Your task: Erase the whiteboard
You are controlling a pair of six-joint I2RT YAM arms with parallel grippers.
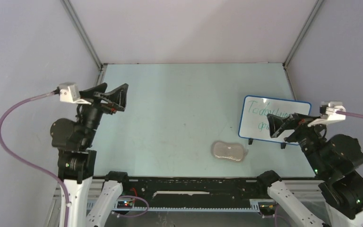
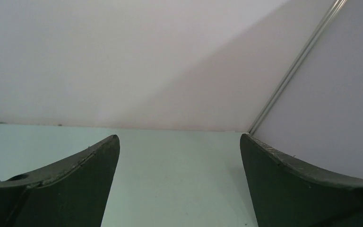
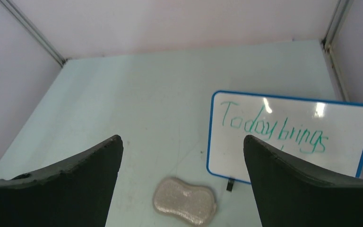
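Top external view: the small blue-rimmed glossy whiteboard (image 1: 262, 112), its green handwriting unwiped, stands by the desk's right edge, a grey-beige oval sponge pad (image 1: 228, 151) near it. Right gripper (image 3: 183, 142) hovers over both, jaws apart, probably to take the sponge; left gripper (image 1: 113, 92), likewise spread, hangs by the left edge.

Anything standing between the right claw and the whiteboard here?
Nothing visible. The open right claw hangs near the whiteboard, nothing between them; the sponge lies on the table beside the board's front edge, off that path.
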